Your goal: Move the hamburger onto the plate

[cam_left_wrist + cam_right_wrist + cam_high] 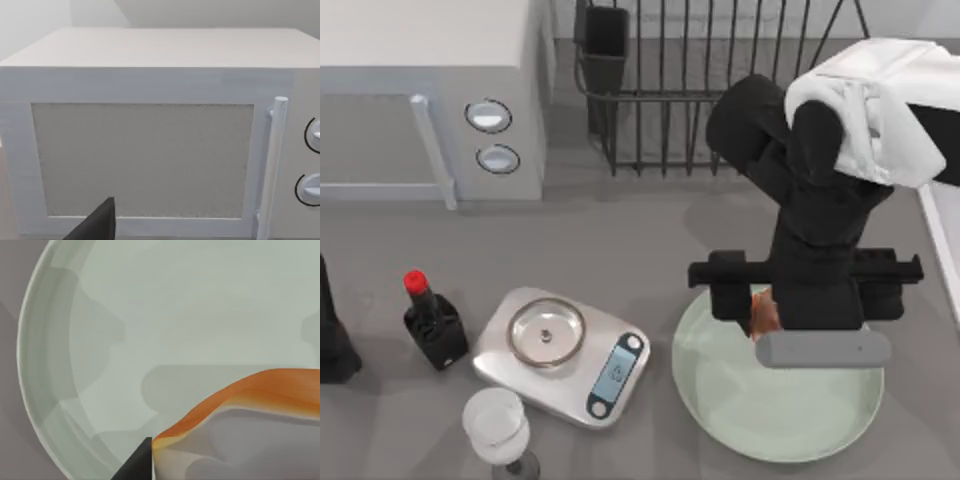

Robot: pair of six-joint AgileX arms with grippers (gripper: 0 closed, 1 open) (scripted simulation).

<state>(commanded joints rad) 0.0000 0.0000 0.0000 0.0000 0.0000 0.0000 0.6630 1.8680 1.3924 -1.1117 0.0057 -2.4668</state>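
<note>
The pale mint-green plate [720,400] lies at the table's front right. My right gripper [790,300] hangs over the plate's back edge, shut on the hamburger [766,312], of which a small orange-tan piece peeks out beside the wrist. In the right wrist view the hamburger [270,390] fills the near corner, orange on top and pale below, next to one dark fingertip [137,465]. It hangs above the plate [150,315] and casts a shadow on it. My left arm [332,340] is parked at the table's left edge, with one dark finger [97,225] facing the microwave.
A silver kitchen scale [565,355] stands left of the plate. A wine glass [498,425] is in front of it and a red-capped dark bottle [432,320] to its left. A microwave [430,90] fills the back left, and a black wire rack [690,80] the back middle.
</note>
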